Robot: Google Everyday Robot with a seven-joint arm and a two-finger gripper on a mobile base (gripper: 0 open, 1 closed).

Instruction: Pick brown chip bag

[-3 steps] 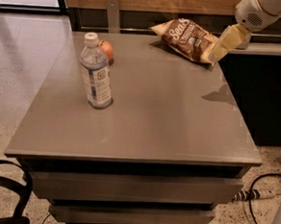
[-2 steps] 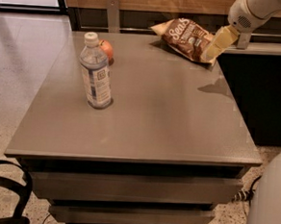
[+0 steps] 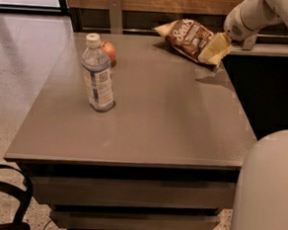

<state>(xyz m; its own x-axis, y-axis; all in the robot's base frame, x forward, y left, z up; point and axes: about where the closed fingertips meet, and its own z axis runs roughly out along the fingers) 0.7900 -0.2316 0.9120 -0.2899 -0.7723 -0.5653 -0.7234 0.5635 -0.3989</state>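
Observation:
The brown chip bag (image 3: 188, 36) lies at the far right of the grey table (image 3: 149, 117), dark brown with yellow ends and white lettering, its left end pointing at the back wall. My gripper (image 3: 214, 48) comes in from the upper right and sits over the bag's right end, covering that end. I cannot tell whether it touches the bag, but it does not hold it.
A clear water bottle (image 3: 98, 75) stands at the table's left, with an orange-red apple (image 3: 109, 50) just behind it. A dark counter (image 3: 264, 91) adjoins the table's right side. My white body (image 3: 269, 195) fills the lower right. A black chair stands on the floor at the lower left.
My gripper has moved a little left and down onto the bag's right end. The bag, bottle and apple have not moved. My white body has come into view at the lower right.

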